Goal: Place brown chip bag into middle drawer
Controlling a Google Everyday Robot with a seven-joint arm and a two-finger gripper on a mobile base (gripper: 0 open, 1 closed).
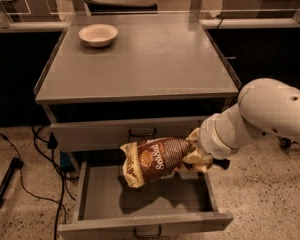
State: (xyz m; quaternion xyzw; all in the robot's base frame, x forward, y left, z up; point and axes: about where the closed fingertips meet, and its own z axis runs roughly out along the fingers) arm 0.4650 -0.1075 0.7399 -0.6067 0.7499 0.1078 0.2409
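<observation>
The brown chip bag [155,160] is glossy dark brown with tan-gold ends and white script. It hangs lengthwise in the air just above the open middle drawer [105,201], over the drawer's back half. My gripper [196,155] is shut on the bag's right end and is mostly hidden by the crumpled foil and my white wrist. The drawer is pulled out, with a flat grey tray, low side walls and a dark loop handle [147,232] at the front. The bag's shadow falls on the tray.
A shut drawer front [90,134] with a dark handle sits directly above and behind the bag. A cream bowl [98,34] stands at the back left of the grey cabinet top [155,64]. Cables [40,149] lie on the floor at the left.
</observation>
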